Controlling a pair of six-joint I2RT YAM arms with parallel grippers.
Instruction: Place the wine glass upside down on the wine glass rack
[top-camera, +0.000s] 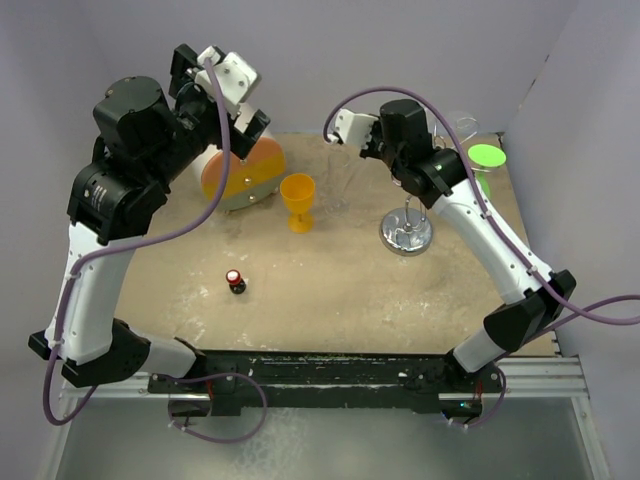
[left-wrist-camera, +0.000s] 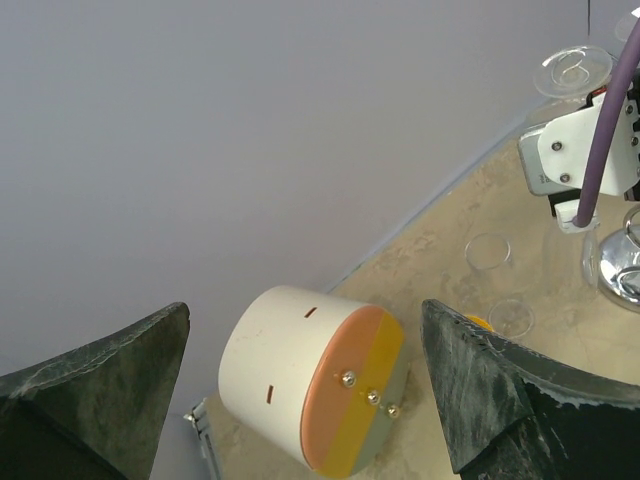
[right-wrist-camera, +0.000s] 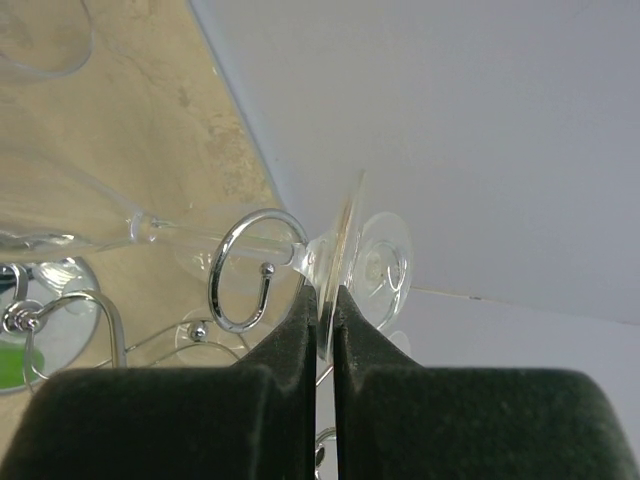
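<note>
Currently the right tool (right-wrist-camera: 325, 300) is pinched narrow on the wine glass (right-wrist-camera: 372, 262) — dark matte pads clamp the thin clear foot disc edge-on. The slim stem runs left from the foot and crosses a curled loop of the wine glass rack (right-wrist-camera: 213, 280). The rack is shiny chrome wire with a ball-tipped hook end; can't tell if the stem is seated in the loop. The rack's round mirror base stands on the sandy, speckled tabletop (top-camera: 330, 300), right of centre. The left tool (left-wrist-camera: 305, 310) is spread wide and holds nothing, raised at the far left over a cream cylinder (left-wrist-camera: 285, 375) with an orange-and-yellow face and three screws. Nearby are an orange plastic goblet (top-camera: 297, 200) just left of the rack and a small red-capped bottle (top-camera: 235, 281) — both apart from the rack; the green disc (top-camera: 487, 155) far right is the foot of a goblet hanging upside down on the rack.
</note>
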